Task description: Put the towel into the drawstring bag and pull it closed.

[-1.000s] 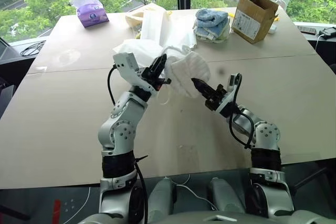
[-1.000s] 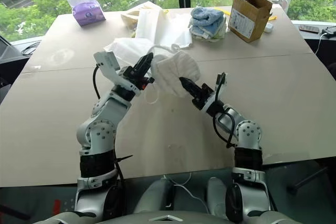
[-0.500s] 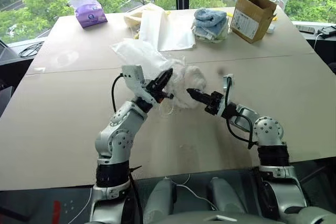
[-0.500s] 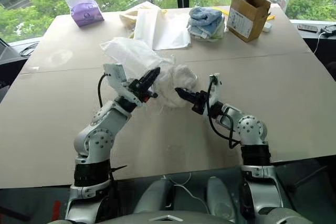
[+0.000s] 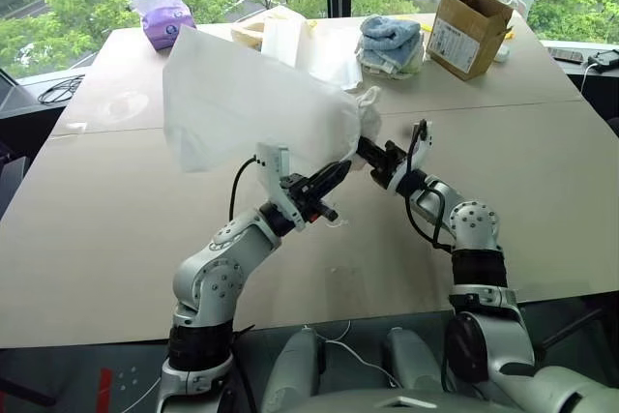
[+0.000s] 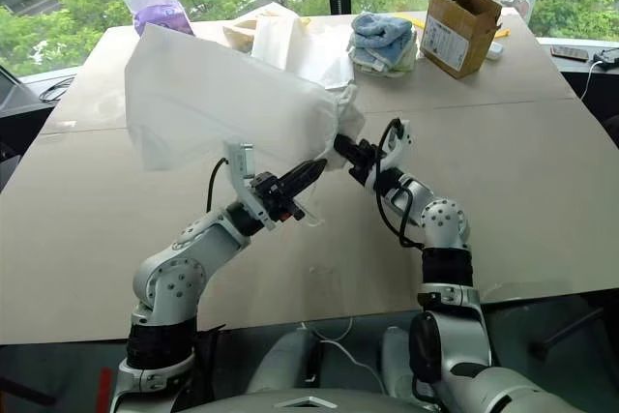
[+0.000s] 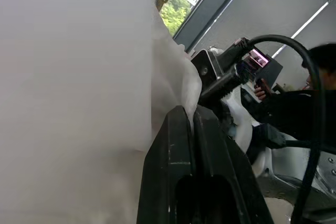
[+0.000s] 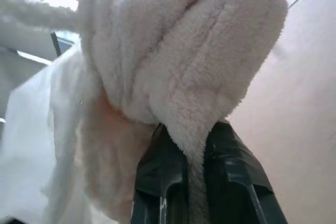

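The drawstring bag [image 5: 242, 94] hangs spread out like a wide white sheet above the table, its mouth toward the right. My left gripper [image 5: 332, 178] is shut on the bag's lower edge near the mouth; the left wrist view shows white fabric [image 7: 178, 82] pinched between its fingers. My right gripper [image 5: 368, 150] is shut on the cream towel [image 8: 184, 61], which bunches at the bag's mouth [image 6: 346, 118]. A white cord loop [image 5: 368, 96] sticks up there. Most of the towel is hidden by the bag's fabric.
At the table's far side stand a purple tissue pack [image 5: 164, 18], flat white and cream cloth bags [image 5: 314, 45], a stack of blue and grey towels [image 5: 390, 41] and an open cardboard box [image 5: 468, 31]. A person [image 7: 315, 77] shows behind my right arm.
The bag has swung up and spread wide to the left. My left gripper has come down and back with the bag's edge. My right gripper has pushed forward with the towel to the mouth.
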`<state>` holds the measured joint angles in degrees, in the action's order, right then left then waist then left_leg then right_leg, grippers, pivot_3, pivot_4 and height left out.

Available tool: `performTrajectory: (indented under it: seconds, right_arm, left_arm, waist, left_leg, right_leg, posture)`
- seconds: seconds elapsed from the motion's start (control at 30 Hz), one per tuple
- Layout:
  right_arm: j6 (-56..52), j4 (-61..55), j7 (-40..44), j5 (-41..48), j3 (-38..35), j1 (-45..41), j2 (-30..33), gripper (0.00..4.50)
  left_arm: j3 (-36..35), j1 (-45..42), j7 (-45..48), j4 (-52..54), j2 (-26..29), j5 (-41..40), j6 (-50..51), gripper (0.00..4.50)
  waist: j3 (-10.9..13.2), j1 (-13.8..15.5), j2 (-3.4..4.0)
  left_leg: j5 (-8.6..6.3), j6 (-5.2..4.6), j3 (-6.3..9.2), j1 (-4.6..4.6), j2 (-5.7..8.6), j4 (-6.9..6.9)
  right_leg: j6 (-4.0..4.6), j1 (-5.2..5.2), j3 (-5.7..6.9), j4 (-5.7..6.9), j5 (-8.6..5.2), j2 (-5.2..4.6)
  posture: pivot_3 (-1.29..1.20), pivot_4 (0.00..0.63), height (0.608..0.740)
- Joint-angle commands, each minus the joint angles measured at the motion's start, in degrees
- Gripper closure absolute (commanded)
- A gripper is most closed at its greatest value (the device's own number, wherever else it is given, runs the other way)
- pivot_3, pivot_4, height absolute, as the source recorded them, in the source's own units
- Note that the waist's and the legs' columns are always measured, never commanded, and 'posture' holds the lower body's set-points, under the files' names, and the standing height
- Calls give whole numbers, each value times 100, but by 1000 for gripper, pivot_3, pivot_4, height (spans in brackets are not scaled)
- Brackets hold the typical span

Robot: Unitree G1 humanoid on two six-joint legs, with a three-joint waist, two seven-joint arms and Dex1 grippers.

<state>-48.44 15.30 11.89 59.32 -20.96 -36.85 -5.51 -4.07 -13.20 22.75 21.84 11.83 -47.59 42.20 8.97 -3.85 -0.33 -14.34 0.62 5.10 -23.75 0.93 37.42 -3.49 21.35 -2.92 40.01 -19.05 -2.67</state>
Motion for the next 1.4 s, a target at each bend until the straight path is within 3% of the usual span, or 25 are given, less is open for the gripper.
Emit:
performTrajectory:
  seconds: [0.03,0.2,0.4,0.47,0.63,0.77,0.9,1.0,1.2,1.4]
  right_arm:
    - [-187,-119,-88,814,-467,-265,46,4489]
    - [-1538,-1136,823,1018,572,268,593,4489]
    - [-1586,-1326,1285,262,1439,501,1117,4489]
    - [-1430,-1197,1386,74,1464,448,1164,4489]
    - [-787,-183,624,221,397,-100,729,4489]
    - [-1161,-858,1544,-101,1224,273,1144,4489]
    - [-628,-489,977,-159,734,174,862,4489]
    - [-877,-750,1183,53,725,276,874,4489]
    - [-1194,-1427,1268,236,989,650,773,4489]
    - [-1001,-1476,1233,-177,1269,674,702,4489]
  left_arm:
    - [-63,-37,56,174,89,-152,32,4500]
    - [-173,-383,199,-140,185,-147,-51,4500]
    - [-218,-697,560,-366,287,-334,25,4500]
    - [-208,-754,730,-407,332,-415,80,4500]
    - [-326,-811,1073,-551,491,-932,510,4500]
    - [-441,-944,1476,-766,792,-1393,921,4500]
    - [-253,-1293,1936,-1144,1200,-714,483,4500]
    - [241,-1573,2089,-1356,1495,493,-400,4500]
    - [1293,-1854,1985,-1483,1542,2780,-2532,4500]
    - [1397,-1772,1645,-1546,1132,3533,-3546,4500]
  waist:
    - [0,7,0]
    - [0,3,1]
    - [0,-12,1]
    - [0,-14,1]
    - [0,-9,1]
    - [0,3,1]
    - [1,-27,1]
    - [1,-7,3]
    - [2,27,3]
    - [2,-12,3]
  left_leg:
    - [0,0,0,0,0,0]
    - [0,0,2,-2,1,-3]
    - [-1,-2,-2,1,2,1]
    - [-1,-3,-1,1,2,1]
    - [1,0,0,1,-1,1]
    - [1,1,6,-6,4,-1]
    - [1,1,6,-5,5,-5]
    - [10,14,5,2,4,-5]
    - [10,15,11,-3,6,-10]
    - [11,15,5,-4,4,-15]
  right_leg:
    - [0,0,0,0,0,0]
    - [0,0,2,-3,0,0]
    - [0,-2,-2,-3,0,2]
    - [0,-1,-1,-2,0,2]
    - [0,-1,-1,-1,0,3]
    - [0,0,6,-8,0,-1]
    - [0,2,9,-9,0,0]
    - [1,1,5,-1,0,6]
    - [1,2,8,-7,0,1]
    - [1,9,0,-3,0,1]
  posture:
    - [0,150,740]
    - [0,150,740]
    - [0,150,740]
    - [0,150,740]
    - [0,150,740]
    - [0,150,740]
    - [0,150,740]
    - [0,150,740]
    - [0,150,740]
    - [0,150,740]
